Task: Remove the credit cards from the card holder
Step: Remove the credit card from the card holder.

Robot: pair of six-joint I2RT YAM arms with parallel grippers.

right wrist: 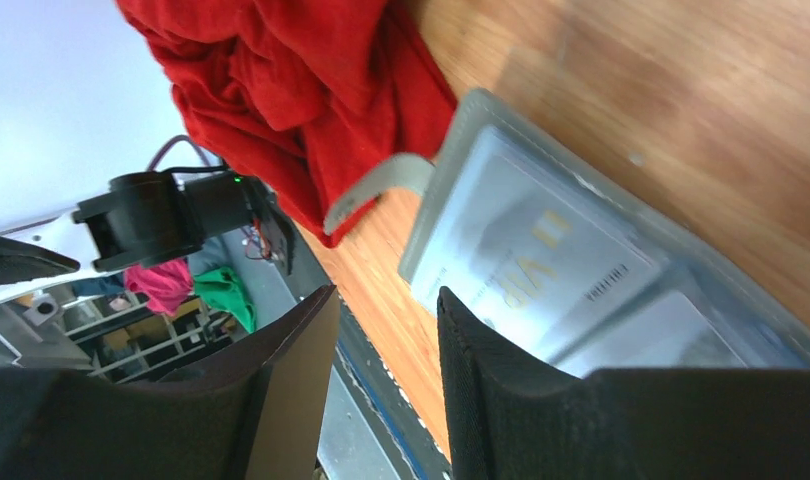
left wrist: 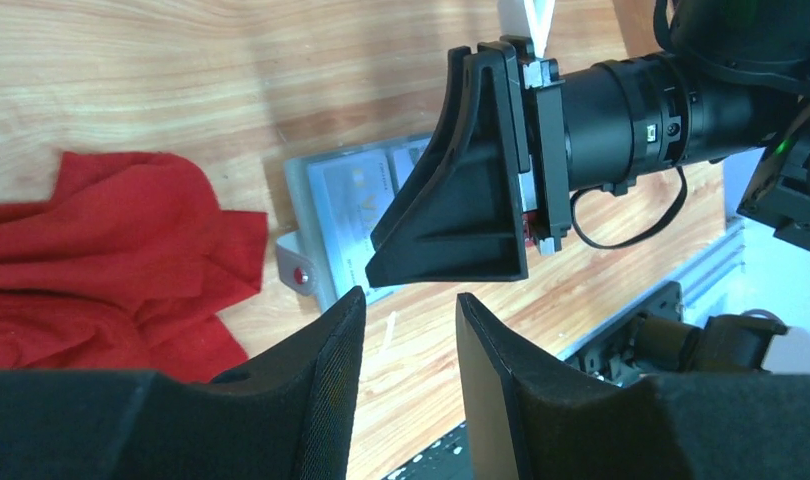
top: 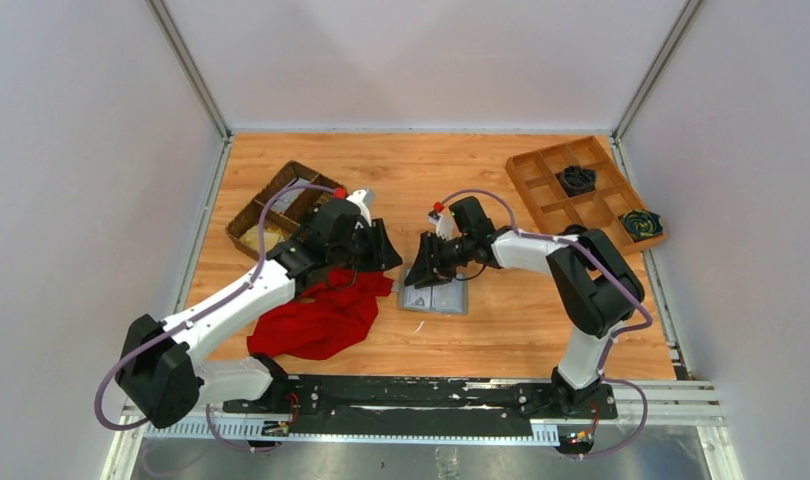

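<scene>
The grey card holder (top: 433, 299) lies open and flat on the wooden table. In the right wrist view the card holder (right wrist: 436, 190) shows a pale card (right wrist: 541, 255) with gold lettering in its slot, and a second pale card below it. My right gripper (top: 421, 272) hovers over the holder's left half, open and empty (right wrist: 386, 292). My left gripper (top: 389, 255) is just left of it, open and empty (left wrist: 409, 295). In the left wrist view the holder (left wrist: 299, 190) is partly hidden behind the right gripper's finger, but its tab with a red snap is in plain view.
A red cloth (top: 321, 315) lies crumpled just left of the holder, touching its tab side. A dark wicker basket (top: 271, 210) stands at the back left. A wooden divided tray (top: 586, 190) holding dark items stands at the back right.
</scene>
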